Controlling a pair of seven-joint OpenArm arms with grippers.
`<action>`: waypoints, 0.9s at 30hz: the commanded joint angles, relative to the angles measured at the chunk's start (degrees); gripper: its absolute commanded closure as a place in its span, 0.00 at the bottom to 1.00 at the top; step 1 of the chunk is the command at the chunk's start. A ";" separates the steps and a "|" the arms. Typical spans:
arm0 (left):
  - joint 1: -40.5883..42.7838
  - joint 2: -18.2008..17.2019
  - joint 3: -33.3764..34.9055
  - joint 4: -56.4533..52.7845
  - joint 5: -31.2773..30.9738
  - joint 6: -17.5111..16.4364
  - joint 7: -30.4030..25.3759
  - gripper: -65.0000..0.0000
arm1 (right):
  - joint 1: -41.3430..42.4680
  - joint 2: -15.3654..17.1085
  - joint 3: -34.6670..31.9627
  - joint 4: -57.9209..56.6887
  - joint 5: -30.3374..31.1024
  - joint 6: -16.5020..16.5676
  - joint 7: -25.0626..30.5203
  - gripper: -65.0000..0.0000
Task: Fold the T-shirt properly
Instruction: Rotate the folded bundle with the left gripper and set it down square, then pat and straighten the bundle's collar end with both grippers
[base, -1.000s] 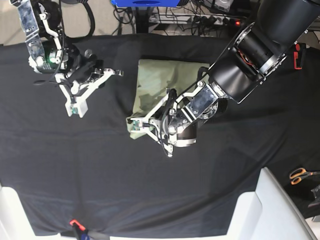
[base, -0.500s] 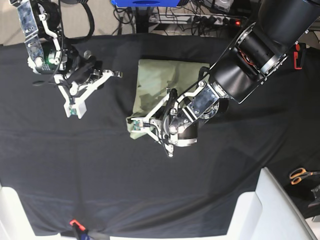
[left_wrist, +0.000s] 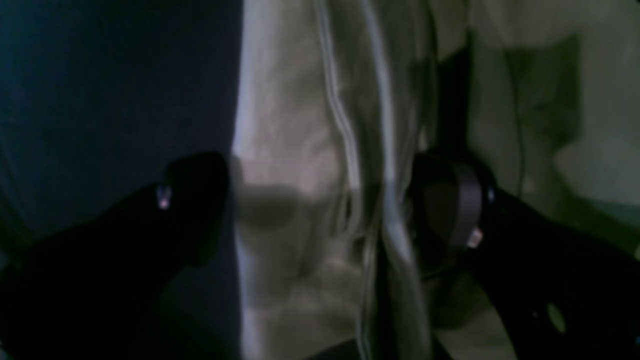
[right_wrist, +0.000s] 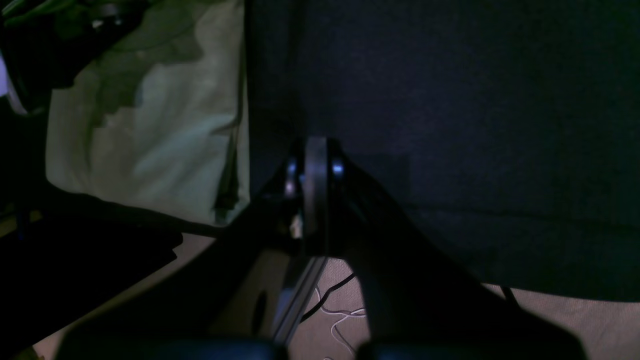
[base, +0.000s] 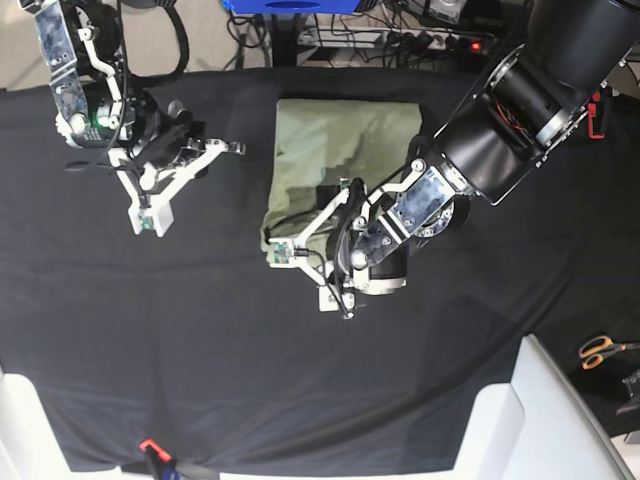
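The pale green T-shirt (base: 340, 150) lies folded into a rough rectangle on the black cloth (base: 150, 330), right of centre at the back. My left gripper (base: 303, 275) is down at the shirt's near-left corner with its jaws open. In the left wrist view the blurred folded edge of the shirt (left_wrist: 300, 150) runs between the two dark fingertips of the left gripper (left_wrist: 325, 200). My right gripper (base: 228, 148) is shut and empty, above the black cloth to the left of the shirt. In the right wrist view the shut right gripper (right_wrist: 310, 170) is beside the shirt (right_wrist: 150, 130).
Orange-handled scissors (base: 600, 350) lie off the cloth at the right. White panels (base: 540, 420) stand at the front right and front left corners. Cables and a power strip (base: 430, 40) run behind the table. A small red clip (base: 150, 446) sits at the front edge.
My left arm has shifted a little to the right and toward the front. The shirt's near-left corner now reaches less far forward. The right arm has not moved.
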 joint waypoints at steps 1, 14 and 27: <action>-2.20 -0.44 -0.24 2.06 -0.45 0.06 0.04 0.12 | 0.36 0.20 0.05 0.81 0.30 0.17 0.55 1.00; -2.99 -3.43 -0.50 8.92 -0.53 -0.95 1.97 0.13 | 0.36 0.20 -0.04 0.73 0.30 0.17 0.46 1.00; 19.51 -4.93 -29.95 41.45 -0.45 -0.95 15.77 1.00 | 2.39 3.54 -14.81 1.08 0.22 0.35 0.81 1.00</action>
